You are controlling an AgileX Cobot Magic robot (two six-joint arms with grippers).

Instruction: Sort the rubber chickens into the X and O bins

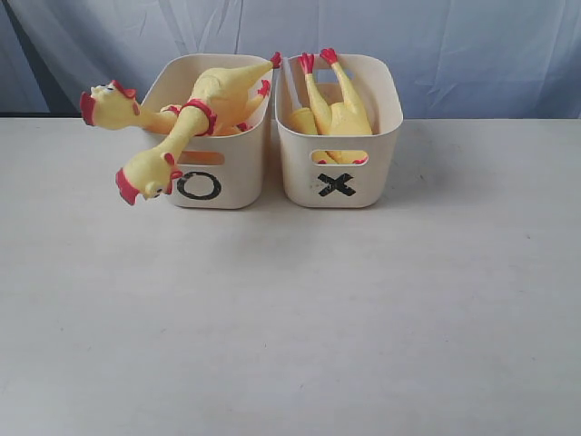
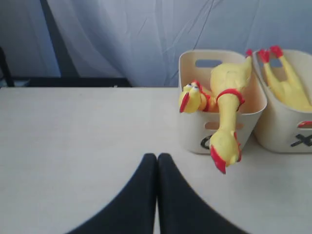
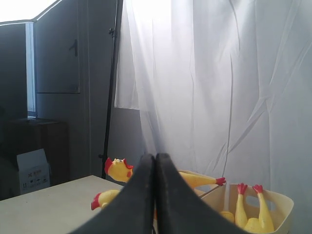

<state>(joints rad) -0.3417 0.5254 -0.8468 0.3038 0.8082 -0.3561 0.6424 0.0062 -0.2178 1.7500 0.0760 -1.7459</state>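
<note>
Pale table, creased blue-white curtain behind. Exterior view: two tubs side by side toward 12 o'clock, close together.

- Cream plastic tub marked with a black O, at 11 o'clock. It holds two toys. The first long-necked yellow rubber chicken pokes its red-combed head over the rim toward 9 o'clock. The second yellow rubber chicken lies draped across it, head dangling down the front wall toward 7 o'clock, beside the O.
- Matching cream tub marked with a black X, at 1 o'clock. An upended yellow rubber chicken sits in it head down, red feet toward 12 o'clock. There is more yellow body beside it, probably a second toy, but I cannot confirm.

I see no chicken lying on the tabletop.

Left gripper: black fingers pressed together, nothing between them, high over the table and short of the O tub. Right gripper: fingers likewise together and empty, raised, facing the tubs. Neither arm shows in the exterior view.

My judgement is that the sorting is done or all but done. At most, the overhanging heads need tucking in. I cannot tell what decides X or O.
</note>
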